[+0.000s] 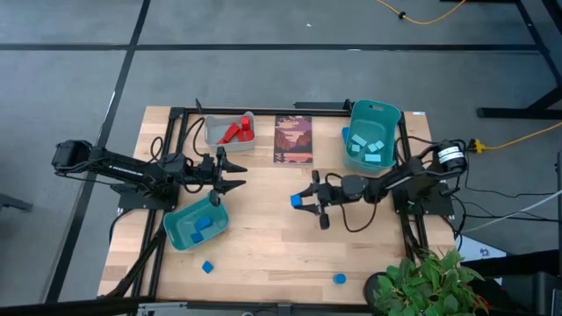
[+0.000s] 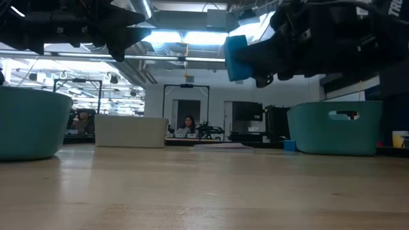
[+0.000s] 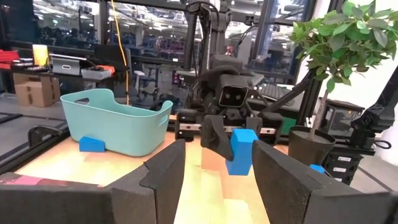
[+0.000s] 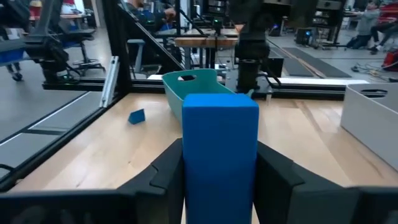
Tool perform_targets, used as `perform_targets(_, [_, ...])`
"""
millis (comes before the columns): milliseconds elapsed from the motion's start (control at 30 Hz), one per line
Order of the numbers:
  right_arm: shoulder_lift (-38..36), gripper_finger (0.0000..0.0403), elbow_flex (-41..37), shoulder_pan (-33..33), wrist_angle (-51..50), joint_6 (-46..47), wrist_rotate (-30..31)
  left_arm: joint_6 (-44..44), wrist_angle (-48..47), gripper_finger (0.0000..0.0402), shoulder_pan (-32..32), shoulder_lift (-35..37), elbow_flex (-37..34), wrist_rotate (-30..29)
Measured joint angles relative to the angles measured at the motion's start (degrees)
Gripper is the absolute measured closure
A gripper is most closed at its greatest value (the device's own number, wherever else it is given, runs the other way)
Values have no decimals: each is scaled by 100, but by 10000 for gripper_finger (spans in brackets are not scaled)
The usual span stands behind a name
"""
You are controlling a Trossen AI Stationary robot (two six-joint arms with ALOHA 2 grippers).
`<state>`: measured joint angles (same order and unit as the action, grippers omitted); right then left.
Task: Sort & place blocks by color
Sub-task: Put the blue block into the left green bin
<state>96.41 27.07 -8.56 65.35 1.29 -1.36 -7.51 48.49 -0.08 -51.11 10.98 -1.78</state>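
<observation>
- Right arm reaches from the right edge toward the middle of the worktop [image 1: 263,246], forearm roughly level, wrist pointing at the left arm
- Right end effector [image 1: 303,200] is clamped on a blue block [image 4: 220,155]; in the right wrist view the block stands upright between the two dark fingers [image 4: 163,174], filling the gap
- Low view shows the held block [image 2: 236,57] lifted well clear of the worktop, no contact with the surface
- Left arm extends from the left edge, elbow low, wrist level, facing the right arm across the centre
- Left end effector [image 1: 230,173] hangs just past the rim of the teal bin [image 1: 176,230] at front left; fingers stand apart with nothing between them, seen plainly in the left wrist view
- That front-left teal bin holds a few blue blocks [image 1: 204,224]
- Grey bin [image 1: 213,132] at the back left holds red blocks [image 1: 235,132]
- Second teal bin [image 1: 392,118] at the back right holds light cyan blocks [image 1: 369,149]; one blue block [image 1: 344,134] lies on the worktop just beside its outer wall
- Dark picture card [image 1: 293,139] lies flat between the grey bin and the back-right teal bin
- Two loose blue blocks sit near the front edge: one [image 1: 207,266] below the front-left bin, one [image 1: 339,278] near the potted plant [image 1: 421,281]
- The two end effectors face each other, well apart
</observation>
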Motion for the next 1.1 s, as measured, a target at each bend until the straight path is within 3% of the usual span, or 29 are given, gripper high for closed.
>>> perform_targets(267, [211, 267, 337, 10, -121, -72, 13, 14, 3, 223, 0, 0, 0, -24])
perform_targets(400, [809, 267, 1400, 44, -769, -480, -78, 16, 20, 223, 0, 0, 0, -63])
perform_targets(700, [2830, 267, 4073, 219, -1037, -605, -1790, -94, 42, 223, 0, 2, 0, -66])
perform_targets(867, [3628, 267, 5292, 297, -1024, -505, -2073, -139, 15, 223, 0, 0, 0, -59])
perform_targets(1100, [4557, 267, 6426, 394, -1051, -159, -2127, -137, 15, 223, 0, 0, 0, -44])
